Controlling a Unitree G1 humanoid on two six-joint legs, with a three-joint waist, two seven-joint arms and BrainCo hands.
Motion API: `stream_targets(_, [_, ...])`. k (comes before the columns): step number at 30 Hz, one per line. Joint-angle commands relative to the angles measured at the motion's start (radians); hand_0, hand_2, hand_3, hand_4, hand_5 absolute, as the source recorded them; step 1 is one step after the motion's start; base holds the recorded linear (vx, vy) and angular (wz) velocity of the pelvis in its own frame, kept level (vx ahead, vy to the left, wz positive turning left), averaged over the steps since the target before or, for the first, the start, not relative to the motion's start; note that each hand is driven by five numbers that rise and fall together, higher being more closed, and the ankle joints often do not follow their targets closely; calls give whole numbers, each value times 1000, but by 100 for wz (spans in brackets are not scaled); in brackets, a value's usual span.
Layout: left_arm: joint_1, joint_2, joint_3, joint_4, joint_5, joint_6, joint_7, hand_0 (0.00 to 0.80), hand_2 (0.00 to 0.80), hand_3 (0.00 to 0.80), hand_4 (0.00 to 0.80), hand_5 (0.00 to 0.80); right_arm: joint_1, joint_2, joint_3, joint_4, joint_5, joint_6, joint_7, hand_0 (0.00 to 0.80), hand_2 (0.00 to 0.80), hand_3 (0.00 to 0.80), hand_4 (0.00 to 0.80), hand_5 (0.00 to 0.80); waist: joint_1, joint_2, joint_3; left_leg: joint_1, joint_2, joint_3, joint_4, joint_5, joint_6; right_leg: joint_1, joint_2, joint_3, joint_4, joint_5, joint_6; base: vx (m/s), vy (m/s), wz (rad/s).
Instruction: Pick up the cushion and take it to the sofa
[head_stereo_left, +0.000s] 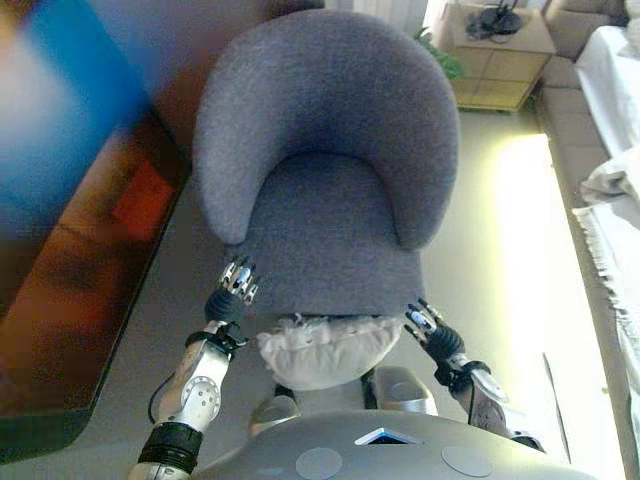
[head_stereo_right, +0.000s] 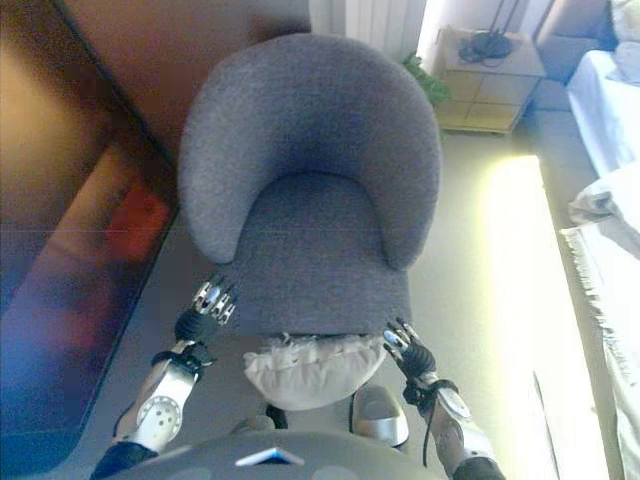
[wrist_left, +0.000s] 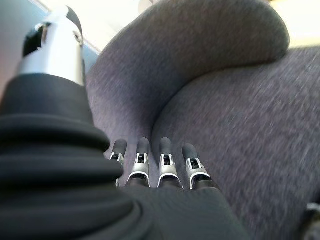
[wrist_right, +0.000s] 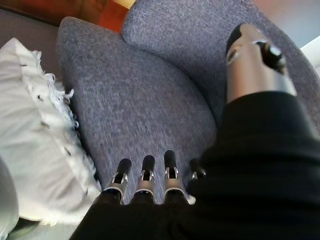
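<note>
Left eye view: white fringed cushion (head_stereo_left: 325, 350) lies below the front edge of the grey armchair (head_stereo_left: 325, 160), between left hand (head_stereo_left: 238, 280) and right hand (head_stereo_left: 425, 322); long axis runs left to right. Neither holds it, so pickup and carry to the sofa (head_stereo_left: 610, 130) remain.
Wrist views: both hands' fingers are straight, empty, over the seat.

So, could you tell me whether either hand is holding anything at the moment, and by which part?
Nothing is held. The left hand and right hand are both open at the armchair's front corners, and the white cushion lies untouched between them.
</note>
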Motion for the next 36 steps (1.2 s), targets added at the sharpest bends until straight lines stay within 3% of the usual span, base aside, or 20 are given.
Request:
stream_targets(1, [12,57,-9,-42,25,-35,-13,0,0,0,0,0,-50,22,8,-44,-32,-75,0,0,0,0,0,0,-3,-44,-23,-34,27,16,72,-10,24,30,-85,1,-14,77,102,-11,136,10])
stream_targets(6, [-14,79,-23,-20,150,-57,31,0,0,0,0,0,-108,25,17,-26,-29,-68,-14,0,0,0,0,0,34,-50,-17,-45,-13,19,62,-30,62,-3,-124,-48,93,106,109,-24,125,1])
stream_targets(8, [-18,89,-21,4,201,-65,30,0,0,0,0,0,-105,27,22,-35,-28,-76,-10,0,0,0,0,0,39,-52,-13,-46,-22,15,70,-38,70,-21,-138,-36,135,139,106,14,23,-11])
stream_targets(13, [-63,113,-22,50,264,-80,34,0,0,0,0,0,-115,27,34,-45,-17,-90,0,0,0,0,0,0,34,-62,-17,-47,-15,2,85,-41,45,8,-187,8,-28,209,126,32,-102,5])
stream_targets(18, [-71,116,-27,48,291,-103,54,0,0,0,0,0,-131,8,43,-80,-20,-69,-11,0,0,0,0,0,49,-56,-30,-27,34,10,40,2,12,76,-155,-14,-141,168,138,6,-123,7])
stream_targets(20, [-68,106,-26,35,250,-92,32,0,0,0,0,0,-126,0,52,-112,-4,-62,-2,0,0,0,0,0,58,-56,-38,-19,49,11,21,19,3,104,-138,-29,-167,148,134,16,-100,7])
stream_targets(22, [-60,86,-21,27,150,-69,-47,0,0,0,0,0,-117,6,51,-148,155,-19,72,0,0,0,0,0,68,-57,-42,-13,61,11,6,36,-5,128,-123,-49,-196,141,129,4,-104,4])
stream_targets(24, [-55,49,-8,15,-69,11,-162,0,0,0,0,0,-117,31,43,-160,320,46,192,0,0,0,0,0,76,-56,-40,-9,66,11,3,41,-11,145,-116,-59,-218,140,120,-11,-73,1])
stream_targets(25, [-54,25,1,15,-206,75,-236,0,0,0,0,0,-121,41,38,-159,397,83,270,0,0,0,0,0,79,-55,-38,-6,68,13,2,41,-13,153,-113,-63,-228,140,117,-20,-57,2])
stream_targets(26, [-41,-44,16,24,-379,190,-386,0,0,0,0,0,-131,73,34,-164,508,148,385,0,0,0,0,0,88,-51,-40,-6,72,17,0,43,-19,160,-112,-75,-247,144,114,-20,-53,3])
stream_targets(27, [-33,-65,13,31,-436,226,-441,0,0,0,0,0,-139,83,35,-165,544,167,424,0,0,0,0,0,92,-49,-42,-8,75,18,-2,45,-23,161,-112,-81,-253,146,114,-27,-61,0])
stream_targets(28, [-22,-91,-2,37,-470,243,-508,0,0,0,0,0,-156,97,43,-167,574,173,452,0,0,0,0,0,100,-45,-43,-10,81,20,-8,49,-29,163,-113,-92,-262,150,115,-27,-49,-1])
stream_targets(31, [-24,-93,-43,47,-467,207,-538,0,0,0,0,0,-195,103,50,-172,573,155,379,0,0,0,0,0,106,-36,-43,-13,85,17,-24,61,-37,159,-111,-100,-265,152,115,-15,-16,1])
stream_targets(36, [-13,-96,15,71,-454,230,-550,0,0,0,0,0,-146,95,29,-182,589,213,425,0,0,0,0,0,94,-34,-54,-16,89,18,-12,55,-33,154,-104,-80,-260,143,109,17,0,5])
